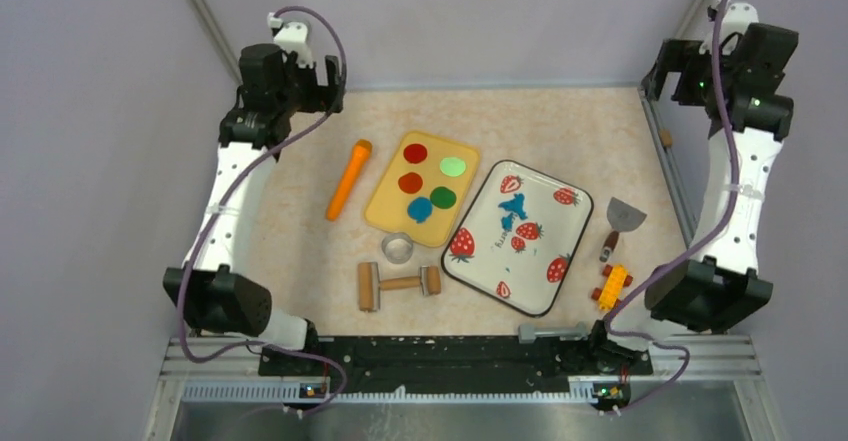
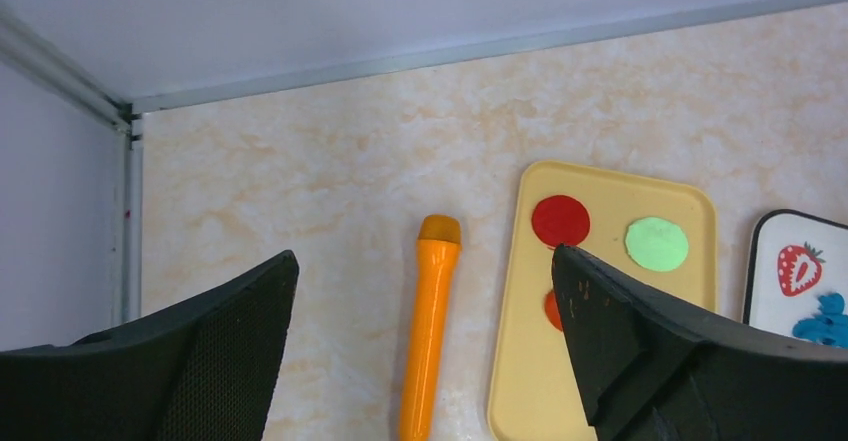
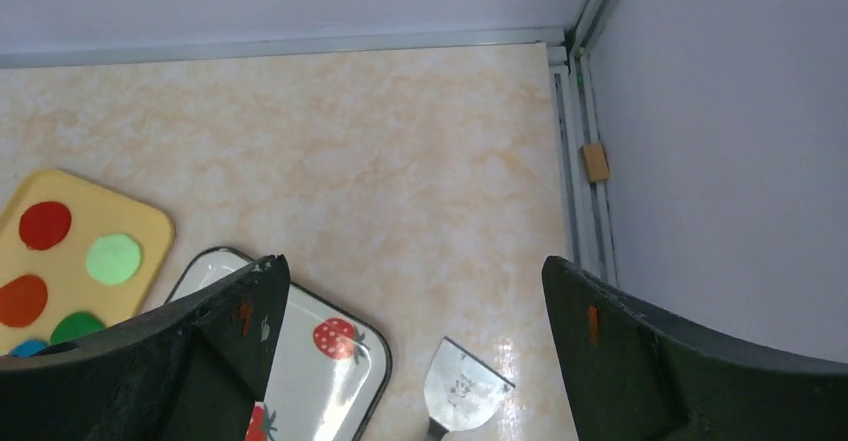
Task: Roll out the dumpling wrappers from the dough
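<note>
Both jaws (spread wide) hang far from the dough (image 1: 515,205).

Blue dough (image 1: 514,208); white strawberry-print tray (image 1: 548,231); orange rod (image 1: 348,179)

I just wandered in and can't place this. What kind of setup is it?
Likely a robot lab bench staged as a play kitchen: a left arm and a right arm bolted to a walled table, a rolling pin, and blue dough on a strawberry tray.
</note>
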You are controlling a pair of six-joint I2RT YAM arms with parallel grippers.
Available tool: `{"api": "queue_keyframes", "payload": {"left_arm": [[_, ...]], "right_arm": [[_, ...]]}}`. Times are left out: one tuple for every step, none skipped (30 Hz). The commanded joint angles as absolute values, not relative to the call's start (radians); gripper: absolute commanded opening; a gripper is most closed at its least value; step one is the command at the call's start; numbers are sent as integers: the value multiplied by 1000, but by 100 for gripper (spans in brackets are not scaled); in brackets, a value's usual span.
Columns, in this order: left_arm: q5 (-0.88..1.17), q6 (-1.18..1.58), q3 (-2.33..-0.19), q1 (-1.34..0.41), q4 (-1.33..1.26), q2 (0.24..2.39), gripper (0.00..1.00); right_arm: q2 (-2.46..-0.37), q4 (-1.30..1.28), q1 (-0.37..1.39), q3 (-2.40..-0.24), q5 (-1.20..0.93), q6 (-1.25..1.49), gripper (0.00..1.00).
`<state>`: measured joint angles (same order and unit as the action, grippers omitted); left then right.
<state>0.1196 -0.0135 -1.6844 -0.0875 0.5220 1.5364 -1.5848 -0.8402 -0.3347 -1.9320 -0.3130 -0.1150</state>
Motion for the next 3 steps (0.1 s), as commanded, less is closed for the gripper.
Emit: {"api": "queue_keyframes", "payload": {"left_arm": [[36, 45, -1541, -74, 389, 1464, 99], [58, 59, -1530, -71, 405, 1466, 99], [70, 73, -1518, -71, 416, 1465, 99]], "right_arm": [[-1419, -666, -327, -1669, -319, -68, 99], [-1405, -659, -323, -1628, -324, -71, 99], [-1397, -655, -321, -1601, -324, -65, 99]]}}
